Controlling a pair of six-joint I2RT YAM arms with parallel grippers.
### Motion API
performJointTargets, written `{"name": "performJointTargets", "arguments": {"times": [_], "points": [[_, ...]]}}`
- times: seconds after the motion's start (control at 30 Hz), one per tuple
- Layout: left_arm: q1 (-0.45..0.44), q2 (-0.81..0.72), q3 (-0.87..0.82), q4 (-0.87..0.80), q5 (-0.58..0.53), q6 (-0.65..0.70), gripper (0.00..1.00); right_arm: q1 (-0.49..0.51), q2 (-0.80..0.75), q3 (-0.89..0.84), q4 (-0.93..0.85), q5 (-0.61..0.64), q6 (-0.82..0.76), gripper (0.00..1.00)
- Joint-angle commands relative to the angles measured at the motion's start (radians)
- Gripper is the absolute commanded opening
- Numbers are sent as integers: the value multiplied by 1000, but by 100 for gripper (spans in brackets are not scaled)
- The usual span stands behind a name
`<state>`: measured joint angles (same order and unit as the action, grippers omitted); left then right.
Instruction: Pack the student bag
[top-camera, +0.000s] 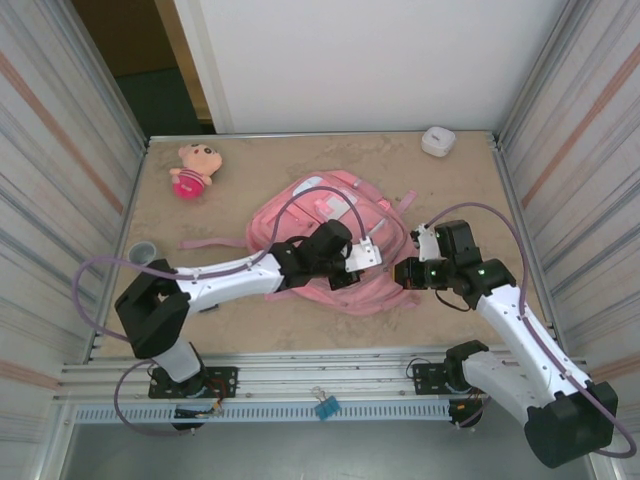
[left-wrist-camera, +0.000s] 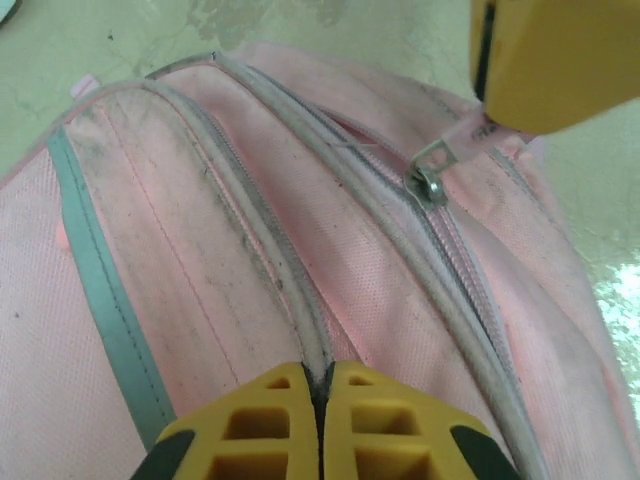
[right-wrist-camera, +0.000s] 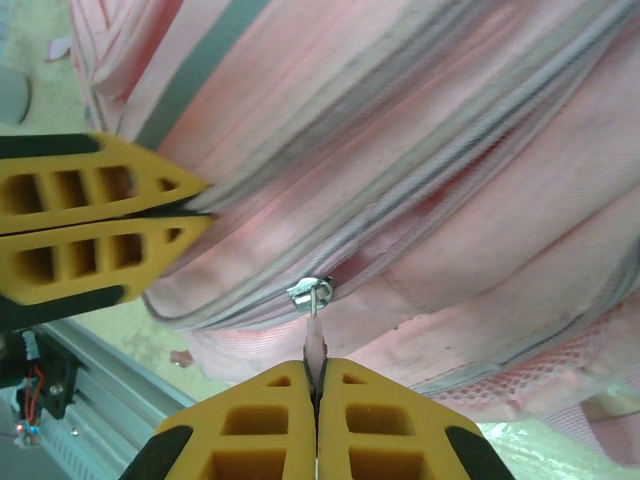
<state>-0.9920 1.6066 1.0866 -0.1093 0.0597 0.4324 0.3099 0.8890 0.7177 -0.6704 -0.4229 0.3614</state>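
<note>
**Two grippers pinch one pink bag at mid-table**

One bag (top-camera: 340, 188) lies flat in the middle of the table (top-camera: 300, 330), with a strap trailing toward the left edge. Two arms reach in from the near edge and meet over the bag's near half, hiding part of it from above.

The left gripper (left-wrist-camera: 320, 372) has its yellow fingers pressed together on a raised grey trim ridge of the bag. From above, the left gripper (top-camera: 348, 272) is hard to pick out against the dark wrist and pink fabric.

The right gripper (right-wrist-camera: 316, 372) is clamped tight on the zip pull (right-wrist-camera: 315, 345), a pale tab hanging from a single metal slider (right-wrist-camera: 311, 292). Seen from above, the right gripper (top-camera: 402, 272) sits at the bag's right side, just beside the left one. The left wrist camera catches it as a blurred yellow block at the top right corner, cut off by the frame. How far that zip is drawn cannot be told.

Both wrist cameras crop the bag on some sides.

Four loose items lie well apart from the bag:
- One doll (top-camera: 193, 170) near the far left corner.
- One grey cup (top-camera: 143, 251) against the left edge.
- One small white case (top-camera: 438, 141) by the far right corner; what it is cannot be made out.
- One blue clip (top-camera: 324, 405) on the rail below the near edge.
</note>
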Motion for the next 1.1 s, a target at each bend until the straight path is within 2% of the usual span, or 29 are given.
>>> {"name": "performJointTargets", "arguments": {"times": [0.0, 0.17, 0.4, 0.67, 0.73, 0.87, 0.9, 0.93, 0.97, 1.03, 1.07], "points": [[24, -98, -77, -56, 58, 70, 0, -47, -8, -7, -4, 80, 7, 0], [71, -219, -174, -60, 155, 96, 0, -103, 16, -8, 39, 107, 22, 0], [139, -357, -256, -68, 370, 184, 0, -165, 67, -25, 165, 89, 25, 0], [150, -409, -277, -127, 560, 276, 0, -190, 231, -4, 363, 11, 37, 0], [150, -410, -281, -121, 522, 265, 0, -188, 264, 8, 375, -16, 38, 0], [150, -417, -300, -86, 359, 227, 1, -169, 245, -2, 362, -39, 4, 0], [151, -418, -307, -69, 328, 211, 11, -168, 233, -8, 354, -46, 3, 0], [150, -419, -307, -55, 303, 198, 28, -166, 218, -17, 346, -59, 5, 0], [149, -417, -297, -59, 282, 180, 42, -163, 201, -27, 339, -70, 6, 0], [137, -402, -256, -72, 231, 132, 59, -152, 165, -47, 325, -73, 15, 0], [113, -383, -227, -72, 151, 94, 64, -147, 143, -57, 317, -74, 18, 0]]}}
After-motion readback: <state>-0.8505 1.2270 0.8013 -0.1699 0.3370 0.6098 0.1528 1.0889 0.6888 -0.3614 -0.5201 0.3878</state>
